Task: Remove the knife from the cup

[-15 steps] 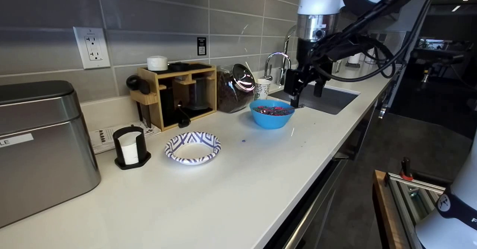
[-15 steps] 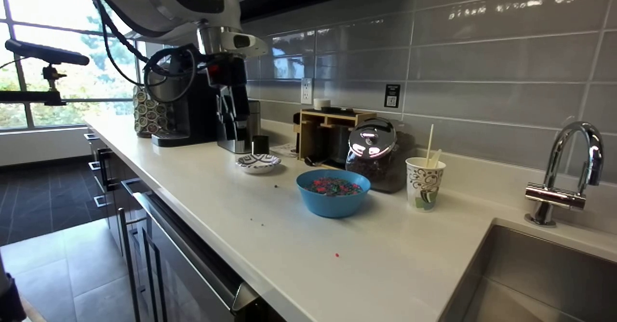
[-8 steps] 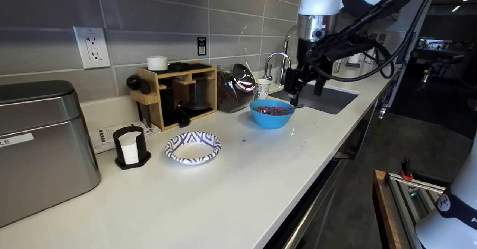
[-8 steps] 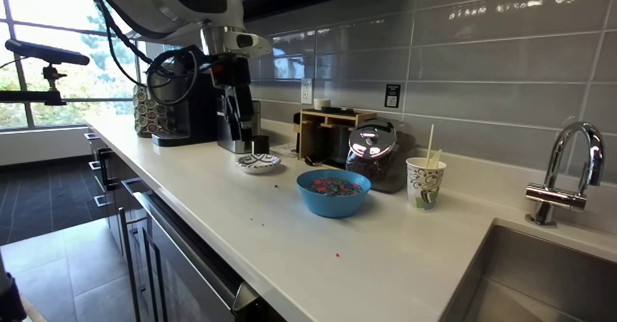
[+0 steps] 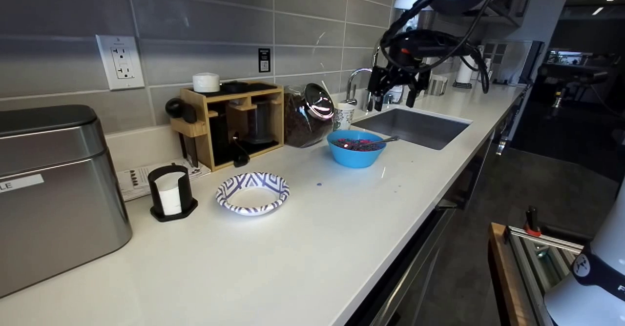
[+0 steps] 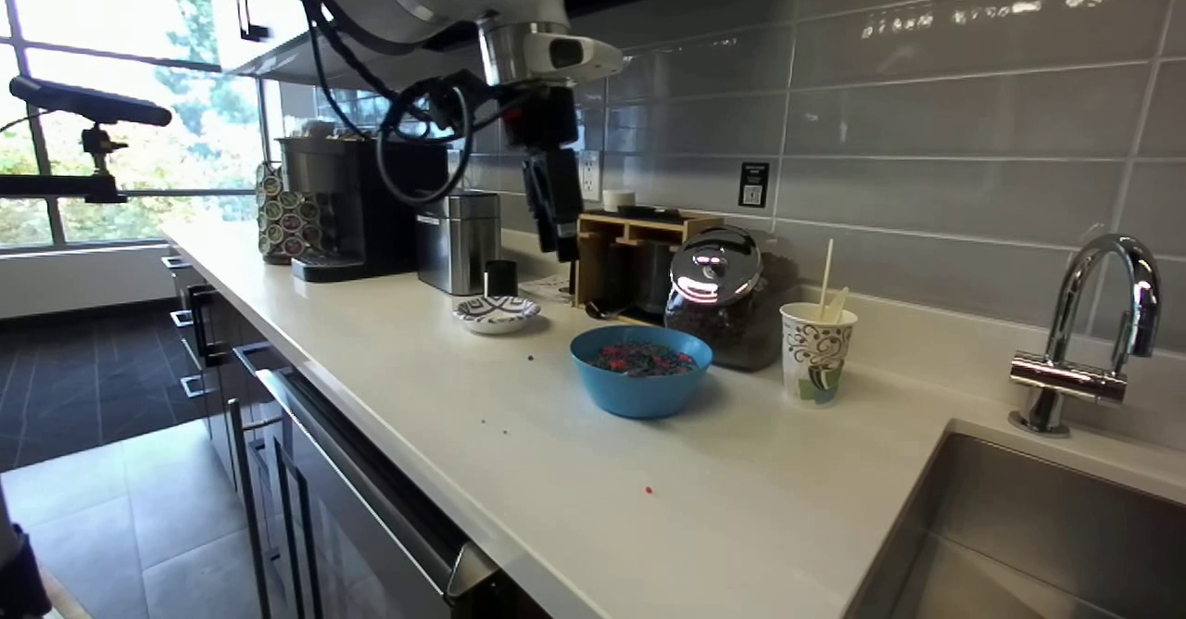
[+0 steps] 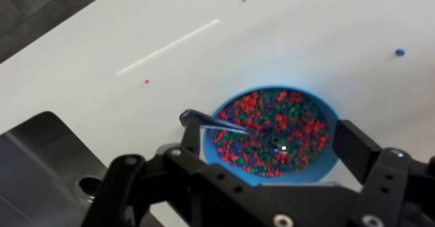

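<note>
The dark shiny rounded vessel shows as a jar [image 5: 303, 121] with a tilted chrome lid in both exterior views [image 6: 721, 315]; no knife shows in it. A white patterned paper cup [image 6: 815, 364] stands beside it, also in an exterior view [image 5: 343, 116]. It holds a thin pale stick [image 6: 826, 271] and a flat pale utensil [image 6: 837, 302]; whether this is a knife I cannot tell. My gripper [image 5: 393, 105] is open and empty, in the air above counter height. In the wrist view its spread fingers [image 7: 357, 150] frame a blue bowl [image 7: 306, 176] below.
The blue bowl [image 5: 355, 158] holds red, green and dark bits and a metal spoon [image 5: 383, 141]. A wooden rack [image 5: 210, 135], a patterned paper bowl [image 5: 252, 212] and a steel bin [image 5: 53, 209] stand along the counter. A sink [image 5: 415, 126] and faucet [image 6: 1047, 378] are at the other end.
My open gripper has risen and moved along the counter towards the sink end, nearer the blue bowl. Most of this happened in the last half second. The objects have not moved.
</note>
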You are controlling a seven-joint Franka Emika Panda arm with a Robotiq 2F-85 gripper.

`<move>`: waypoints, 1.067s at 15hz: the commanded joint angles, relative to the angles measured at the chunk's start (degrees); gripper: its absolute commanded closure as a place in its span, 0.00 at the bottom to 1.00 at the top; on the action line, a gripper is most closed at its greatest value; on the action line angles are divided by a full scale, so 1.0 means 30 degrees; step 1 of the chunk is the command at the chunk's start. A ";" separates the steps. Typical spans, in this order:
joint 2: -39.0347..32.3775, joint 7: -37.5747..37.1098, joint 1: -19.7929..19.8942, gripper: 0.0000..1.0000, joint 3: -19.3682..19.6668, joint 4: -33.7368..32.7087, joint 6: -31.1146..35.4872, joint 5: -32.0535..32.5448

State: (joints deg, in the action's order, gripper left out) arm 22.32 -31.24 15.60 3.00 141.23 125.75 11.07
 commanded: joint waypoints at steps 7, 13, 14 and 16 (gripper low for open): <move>-0.6847 -0.1684 0.1107 0.00 0.2211 -0.5874 0.3383 -0.0525; -1.1145 -0.4887 0.0630 0.00 0.3639 -1.1262 0.2525 -0.1347; -0.9439 -0.3823 0.0461 0.00 0.3737 -0.9133 0.3272 -0.0773; -1.0547 -0.4253 0.0399 0.00 0.3945 -1.0402 0.3234 -0.1114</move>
State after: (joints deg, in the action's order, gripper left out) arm -9.23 -44.44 18.61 12.89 110.16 135.56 8.26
